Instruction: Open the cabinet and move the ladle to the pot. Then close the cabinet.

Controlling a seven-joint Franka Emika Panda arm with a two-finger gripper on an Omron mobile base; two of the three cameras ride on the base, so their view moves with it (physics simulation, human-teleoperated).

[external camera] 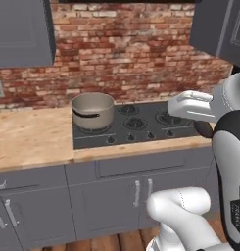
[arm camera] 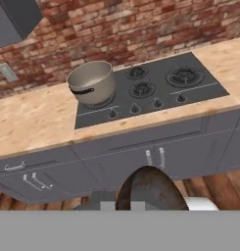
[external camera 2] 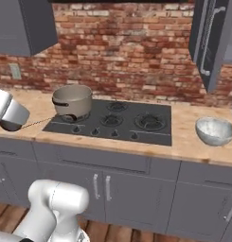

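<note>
Gripper (arm camera: 143, 203) clamped on ladle (arm camera: 150, 188) (bowl end visible, grip point hidden); looks rigid, light; pot (arm camera: 93, 81) open-topped.

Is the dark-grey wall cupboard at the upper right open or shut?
Open: the dark-grey wall cupboard has its door swung outward, edge-on, the silver bar handle facing sideways.

The pot (external camera: 93, 111) sits on the hob's (external camera: 141, 125) left burner, the bowl (external camera 2: 215, 130) on the counter (external camera 2: 202, 146) to its right.
</note>
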